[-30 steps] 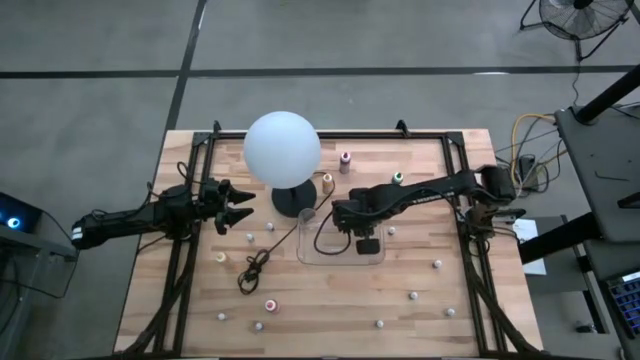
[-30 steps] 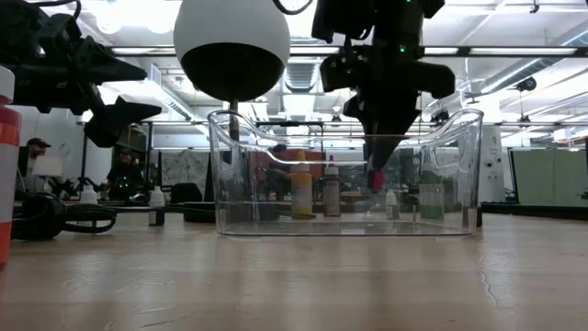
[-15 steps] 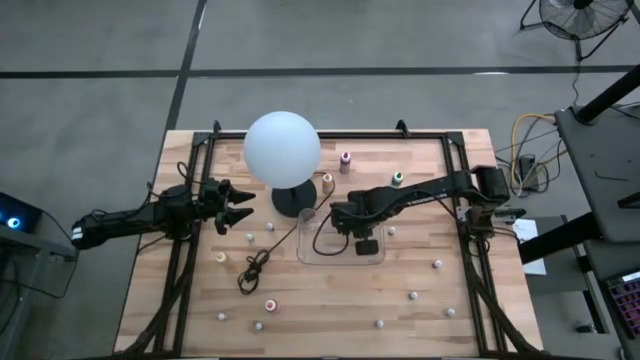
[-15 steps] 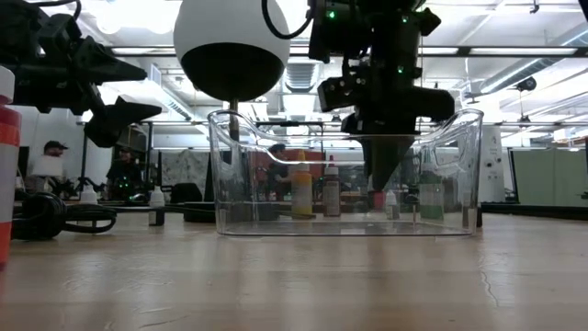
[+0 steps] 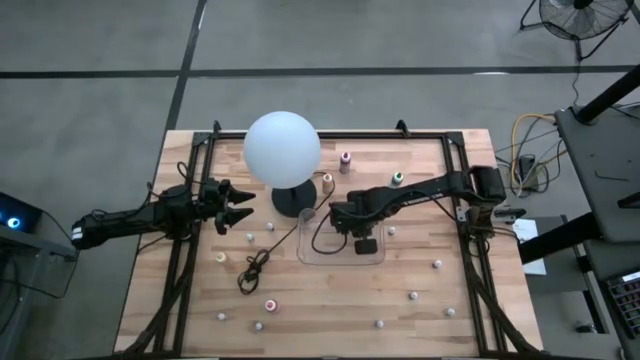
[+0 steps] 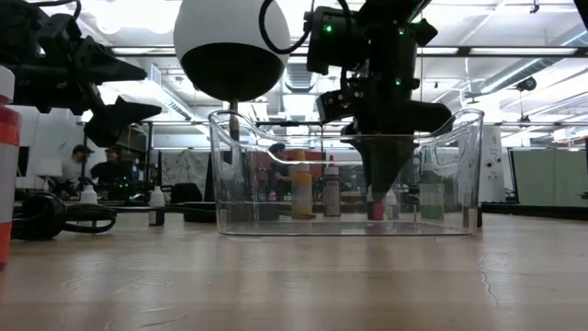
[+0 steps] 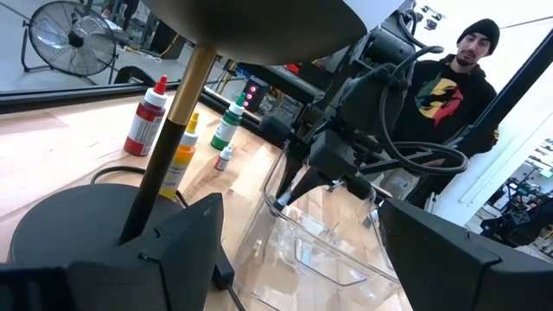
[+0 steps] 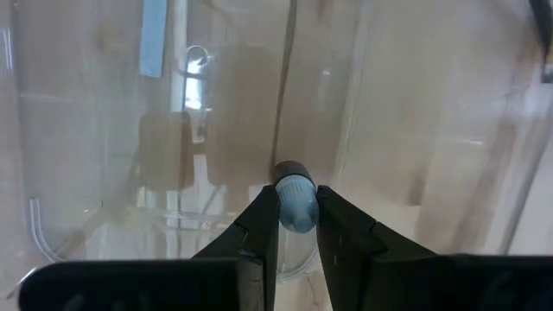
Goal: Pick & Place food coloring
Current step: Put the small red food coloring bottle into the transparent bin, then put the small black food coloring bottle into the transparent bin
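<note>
My right gripper (image 8: 295,226) points straight down inside the clear plastic tray (image 5: 382,256), shut on a tiny food coloring bottle (image 8: 295,206) with a pale blue cap and a dark body. In the low view the bottle (image 6: 374,208) hangs just above the tray's floor (image 6: 276,226); whether it touches the floor I cannot tell. Other small bottles stand on the wooden table around the tray, among them a pink-capped one (image 5: 345,158), a green one (image 5: 397,177) and a yellow one (image 5: 327,182). My left gripper (image 5: 240,206) waits open at the table's left, pointing level toward the lamp. My right gripper pinches the bottle's pale blue cap (image 8: 296,195) between its two fingers (image 8: 263,226), one on each side. The fingers come from above, pointing down. The bottle hangs upright below the fingertips, its dark body toward the tray's floor.
A big white globe lamp (image 5: 282,148) on a black base (image 5: 293,200) stands just left of the tray. A black cable (image 5: 255,268) loops over the table in front of it. Several white-capped bottles dot the near and right parts of the table. A person shows beyond the table (image 7: 449,78).
My right gripper has sunk into the tray with the bottle, staying shut and pointing straight down. The bottle has gone from about mid-height of the tray's wall to just above its floor, still upright.
</note>
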